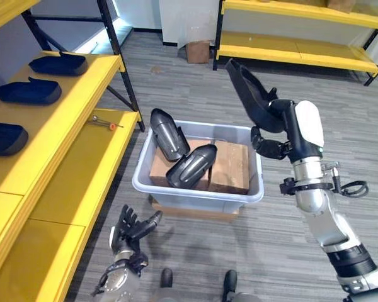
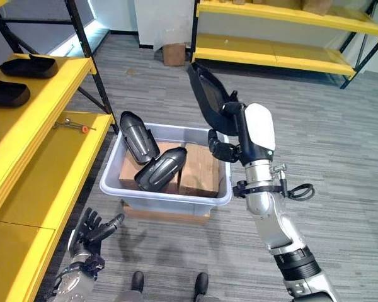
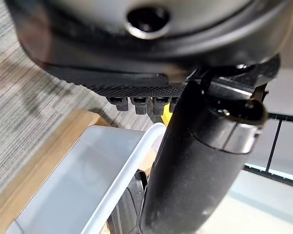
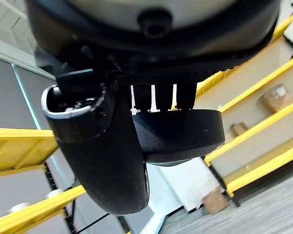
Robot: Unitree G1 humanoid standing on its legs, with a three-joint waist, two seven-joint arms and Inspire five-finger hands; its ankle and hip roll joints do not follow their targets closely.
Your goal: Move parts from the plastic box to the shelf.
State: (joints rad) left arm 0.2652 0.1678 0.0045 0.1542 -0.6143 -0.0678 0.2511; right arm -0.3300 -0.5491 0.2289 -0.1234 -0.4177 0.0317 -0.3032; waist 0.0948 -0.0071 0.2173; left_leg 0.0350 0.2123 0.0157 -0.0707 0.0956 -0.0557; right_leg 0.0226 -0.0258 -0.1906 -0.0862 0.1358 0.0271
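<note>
You are holding one part (image 1: 251, 91) up above the box (image 1: 239, 196), right hand (image 1: 274, 129) fingers curled round its lower end. Two parts (image 1: 179, 154) are lying in the box; three are sitting on the shelf (image 1: 82, 82). Left hand (image 1: 133, 229) is hanging low, fingers spread. Carry it across level, keeping it clear of the shelf upright.

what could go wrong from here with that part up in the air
1. The right hand holds the black part by its lower end, high above the plastic box; it could pivot or slip and drop.
2. The yellow shelf stands to the robot's left, so the carry crosses the box's two parts, which stick up above the rim; a low swing might clip them.
3. The left hand hangs open low beside the box, in the likely path.
</note>
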